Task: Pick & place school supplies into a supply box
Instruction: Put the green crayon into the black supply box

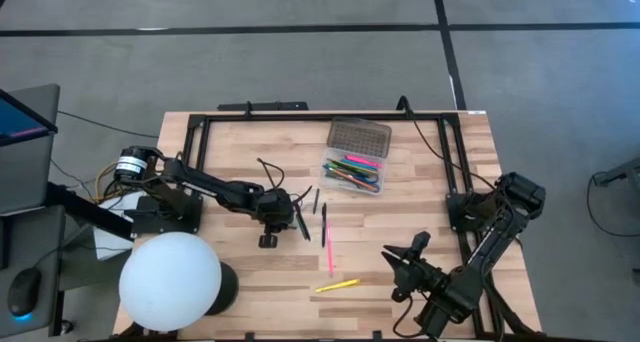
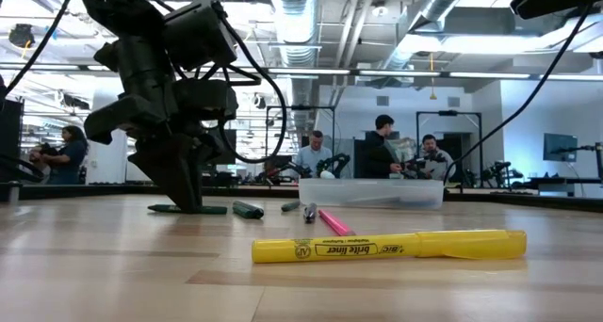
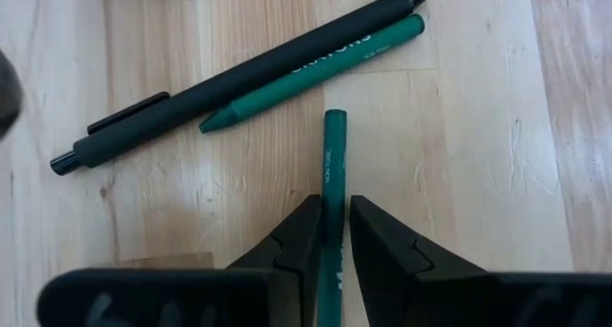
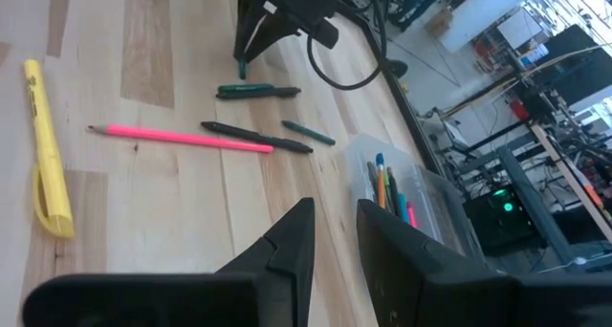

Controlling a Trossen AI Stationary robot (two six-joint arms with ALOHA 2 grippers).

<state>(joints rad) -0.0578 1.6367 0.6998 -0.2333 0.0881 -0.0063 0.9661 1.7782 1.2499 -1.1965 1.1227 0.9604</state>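
Box sits open at the far middle of the table, its dotted lid lying touching its far side. Inside: a bundle of pens and markers, pink, yellow, green and blue among them; exact count not readable.

Loose on the table, nearer than the box: dark pen and green crayon lying side by side, touching; a second green crayon; another dark pen; pink pencil; yellow highlighter nearest the front edge. All apart from the box, though a third green crayon lies close to its near left corner.

Left gripper is down at the table, left of the loose items, jaws narrowed around the second green crayon, which lies between the fingertips.

Right gripper waits over the front right; jaws a little apart, holding nothing.

A white globe stands at front left.
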